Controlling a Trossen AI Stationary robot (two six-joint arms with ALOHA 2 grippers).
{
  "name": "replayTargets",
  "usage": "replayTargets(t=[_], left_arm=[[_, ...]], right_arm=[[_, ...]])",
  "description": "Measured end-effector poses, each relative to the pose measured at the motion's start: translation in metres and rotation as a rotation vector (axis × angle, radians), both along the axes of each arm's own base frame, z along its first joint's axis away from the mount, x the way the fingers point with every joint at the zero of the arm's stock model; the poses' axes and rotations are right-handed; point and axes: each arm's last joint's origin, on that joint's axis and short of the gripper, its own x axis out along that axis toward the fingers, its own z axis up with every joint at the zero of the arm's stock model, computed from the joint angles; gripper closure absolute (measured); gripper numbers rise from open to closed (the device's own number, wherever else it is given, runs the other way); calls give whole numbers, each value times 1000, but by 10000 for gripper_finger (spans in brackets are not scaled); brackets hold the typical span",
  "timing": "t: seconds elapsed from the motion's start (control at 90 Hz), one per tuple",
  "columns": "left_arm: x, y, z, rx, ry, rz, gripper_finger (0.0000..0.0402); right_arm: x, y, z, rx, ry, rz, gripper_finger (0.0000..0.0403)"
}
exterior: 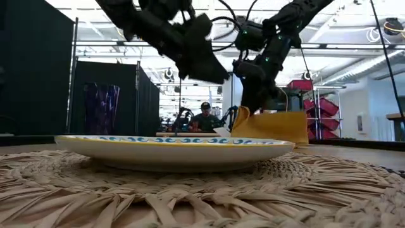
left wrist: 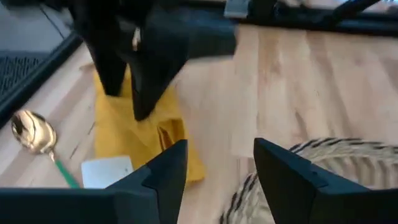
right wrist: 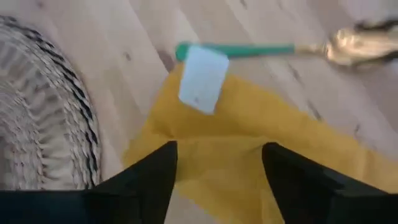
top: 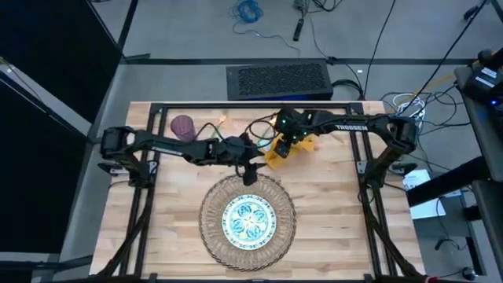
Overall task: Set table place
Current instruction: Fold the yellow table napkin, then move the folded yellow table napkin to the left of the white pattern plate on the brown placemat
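Right gripper [right wrist: 217, 168] fingers are spread wide, straddling the yellow napkin [right wrist: 249, 155] from above, nothing clamped yet. In the right wrist view the cloth fills the gap between the two fingers, so the napkin sits directly under them; my read is a straight descent and close, no sideways correction needed.

Left gripper [left wrist: 214, 168] fingers are also parted and empty. It hangs over the far rim of the wicker mat [top: 212, 228], just beside the napkin, with the right arm's gripper in front of it.

Napkin [top: 289, 149] lies crumpled on the table [top: 330, 220] beyond the mat, towards the right side, with a white tag [right wrist: 203, 78] at one edge. In the high view its long axis looks to run diagonally, down towards the mat. The low view shows the near edge of the cloth peaked up under the right gripper, but I can't tell whether the fingers touch it.

Teal-handled gold spoon [right wrist: 273, 48] lies just past the napkin, handle end touching or tucked under the tag corner. Risk: a deep pinch could snag it.

Plate [top: 248, 220] is already centred on the mat. Purple cup [top: 182, 126] is at the far left, well apart.

Right arm is nearer, and is the one lined up on the napkin.
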Motion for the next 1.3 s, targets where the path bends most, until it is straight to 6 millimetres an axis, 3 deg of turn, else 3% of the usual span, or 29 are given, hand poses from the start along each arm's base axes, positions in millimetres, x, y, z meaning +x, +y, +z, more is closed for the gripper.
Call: replayTargets(t=[0.244,0.411,0.678,1.033,1.189,1.3], left_arm=[[25,3,-4,22,-55,-24,231],[42,6,-3,53,-71,-54,231],[55,21,-44,-9,66,-52,231],[52,41,-48,33,145,31,231],[48,70,-43,-113,168,216,231],[48,95,-30,-247,153,235,231]], right_arm=[[-3,-15,4,109,-59,-9,171],[-6,-22,3,64,-41,-36,171],[-45,-26,3,82,209,-98,172],[-84,-15,70,-51,-56,-171,172],[-100,-4,93,-88,-145,-186,172],[-110,3,105,-103,-194,-198,172]])
